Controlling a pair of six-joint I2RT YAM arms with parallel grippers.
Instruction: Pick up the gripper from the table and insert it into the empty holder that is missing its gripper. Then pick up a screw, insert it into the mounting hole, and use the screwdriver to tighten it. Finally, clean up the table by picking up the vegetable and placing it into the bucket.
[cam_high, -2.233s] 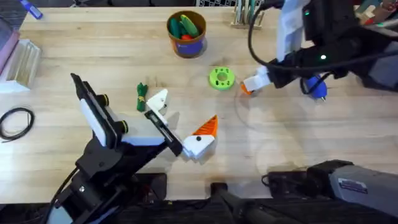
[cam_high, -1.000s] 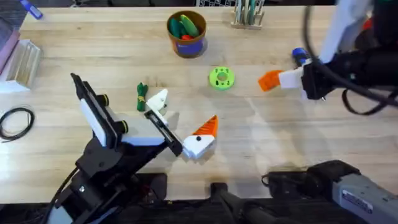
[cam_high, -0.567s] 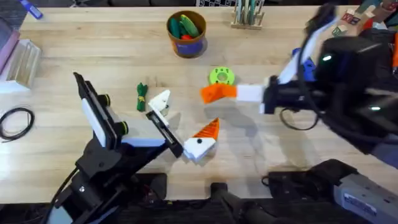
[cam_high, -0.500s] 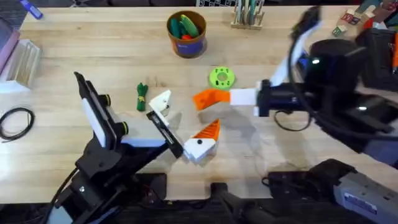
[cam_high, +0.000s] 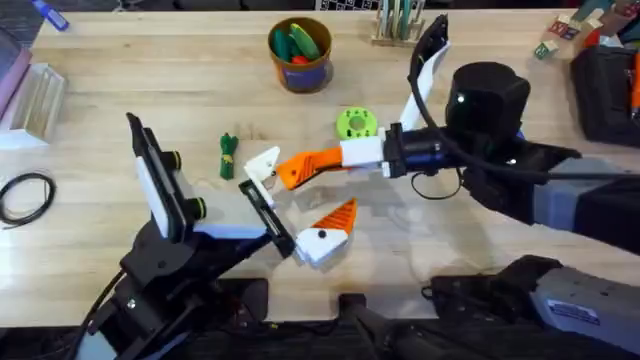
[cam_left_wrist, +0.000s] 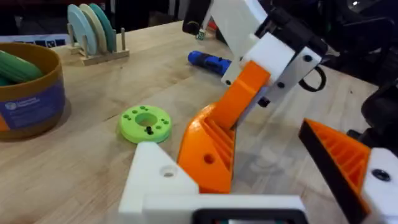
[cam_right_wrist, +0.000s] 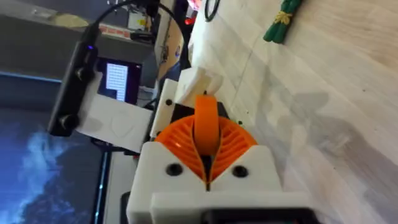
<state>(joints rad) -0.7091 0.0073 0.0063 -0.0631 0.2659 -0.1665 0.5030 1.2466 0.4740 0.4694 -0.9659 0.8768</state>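
Alignment matters: with the right end effector (cam_high: 290, 168) clamped on the gripper (cam_left_wrist: 211, 146), seat it squarely into the holder (cam_high: 262, 163).

Bright, even indoor light | soft shadows on the table (cam_high: 520, 80) | close foreground parts blurred | dark background beyond

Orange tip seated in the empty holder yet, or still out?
Not seated yet. The right claw is shut on the gripper, whose ribbed end sits against the white holder with its screw hole exposed; no screw is in it.
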